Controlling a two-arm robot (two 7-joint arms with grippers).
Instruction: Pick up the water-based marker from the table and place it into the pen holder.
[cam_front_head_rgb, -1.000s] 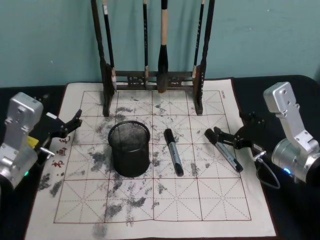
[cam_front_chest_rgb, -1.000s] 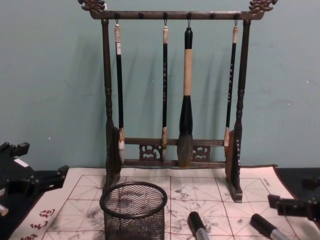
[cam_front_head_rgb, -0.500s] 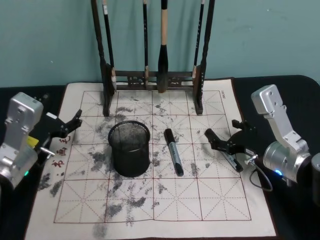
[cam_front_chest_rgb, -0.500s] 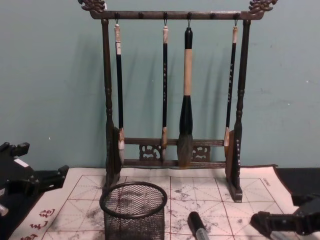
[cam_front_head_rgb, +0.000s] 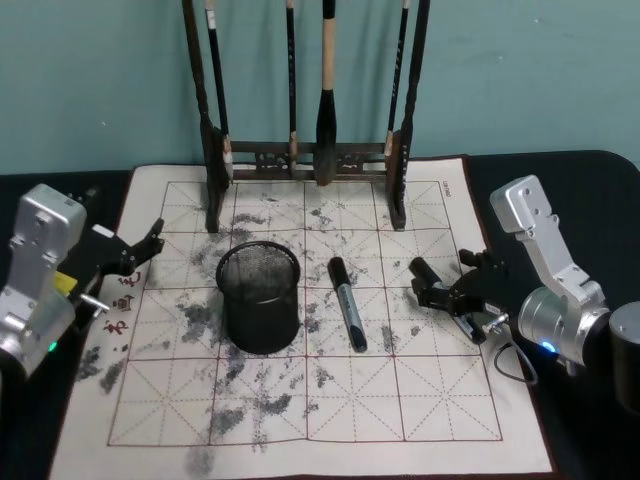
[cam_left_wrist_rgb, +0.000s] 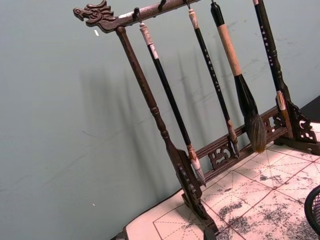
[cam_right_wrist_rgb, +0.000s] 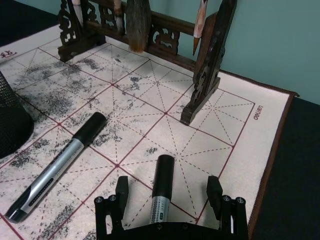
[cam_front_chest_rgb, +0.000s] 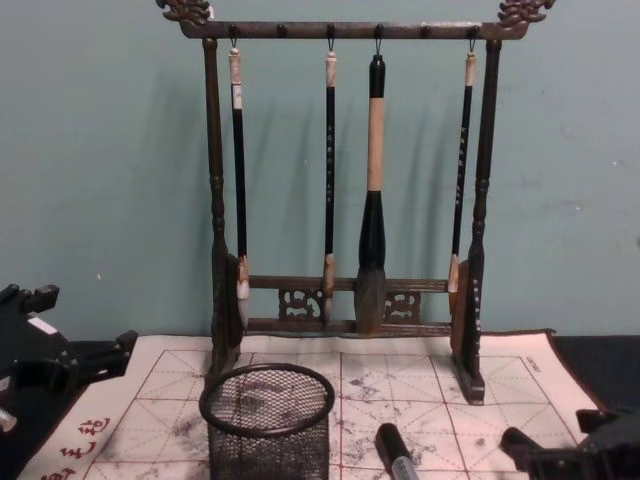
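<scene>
Right gripper (cam_front_head_rgb: 455, 287) jaws released, straddling water-based marker (cam_right_wrist_rgb: 161, 192), which lies flat between them. Risk: uneven closure rolls it out, and a cap-end grip lets it droop. Pen holder (cam_front_head_rgb: 260, 298) well apart from jaws. Left gripper (cam_front_head_rgb: 135, 250) parked, jaws spread.

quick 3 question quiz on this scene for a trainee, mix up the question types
1. True or false: the right gripper has shut on a marker.
2. How many markers lie on the mat? A one, B two, C three.
3. Fill in: the pen holder stands on the robot's ___ of the middle marker.
Key: 1 false, it is open around it; 2 B; 3 left. The left gripper is parked by the mat's left edge.
</scene>
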